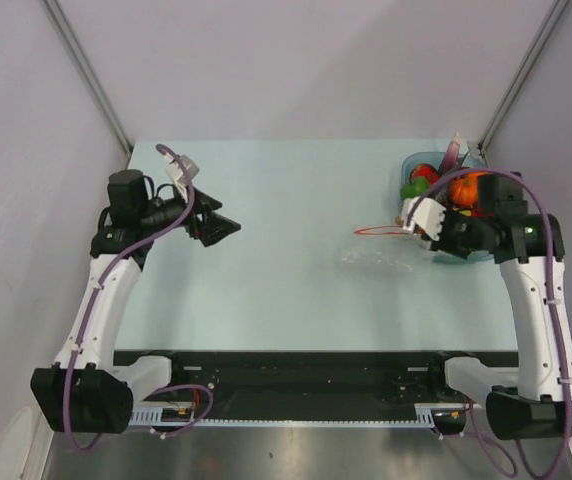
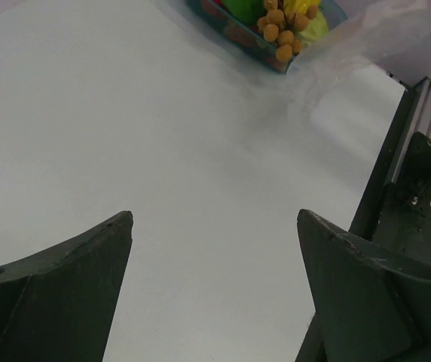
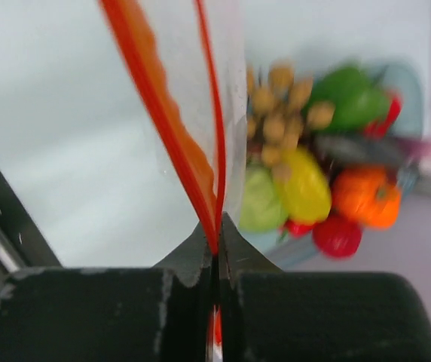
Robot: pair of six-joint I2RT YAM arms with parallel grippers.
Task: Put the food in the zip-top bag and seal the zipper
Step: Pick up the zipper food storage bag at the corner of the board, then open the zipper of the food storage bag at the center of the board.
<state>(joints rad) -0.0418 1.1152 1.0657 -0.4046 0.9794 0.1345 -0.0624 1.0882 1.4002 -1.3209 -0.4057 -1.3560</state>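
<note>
Down at the bottom left of the overhead frame, the left arm's base sits closest to us. Up from it, the left claw hangs over the pale counter, spread wide and holding nothing. Moving right, the zip-top bag lies crumpled right of centre, and its zipper is pinched tight in the right claw (jaws fully together on the strip). Far right, the food is heaped in the blue tray.
</note>
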